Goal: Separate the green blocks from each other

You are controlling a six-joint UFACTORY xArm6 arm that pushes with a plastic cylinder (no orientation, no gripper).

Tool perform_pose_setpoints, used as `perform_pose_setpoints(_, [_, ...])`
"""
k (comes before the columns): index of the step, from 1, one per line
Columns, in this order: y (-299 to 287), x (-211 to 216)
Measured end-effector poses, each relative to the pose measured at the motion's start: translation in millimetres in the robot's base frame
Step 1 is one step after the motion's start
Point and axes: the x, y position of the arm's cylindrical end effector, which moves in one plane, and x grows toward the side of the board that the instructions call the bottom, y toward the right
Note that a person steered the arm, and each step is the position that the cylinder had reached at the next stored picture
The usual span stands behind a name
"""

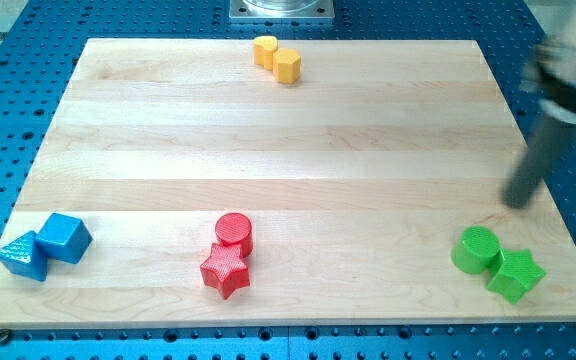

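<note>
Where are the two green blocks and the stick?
green cylinder [476, 247], camera view, on its round top.
green star [515, 274], camera view, on its top face.
my tip [516, 204], camera view, rod's lower end.

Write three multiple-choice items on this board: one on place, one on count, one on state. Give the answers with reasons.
1. Where is my tip?
A. Above and right of the green cylinder
B. Beside the red star
C. Between the yellow blocks

2. How many blocks lie on the wooden board?
A. Six
B. Eight
C. Ten

3. How do the green cylinder and green star sit?
A. Touching
B. Stacked
C. Far apart

Answers: 1 A, the rod ends just up and right of it. 2 B, four colour pairs. 3 A, their sides meet.
</note>
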Motion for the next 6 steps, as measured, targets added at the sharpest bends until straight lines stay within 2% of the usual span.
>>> perform_pose_setpoints(1, [-13,73])
perform_pose_setpoints(2, [-62,112])
perform_pose_setpoints(4, [-107,103])
perform_pose_setpoints(6, [-116,83])
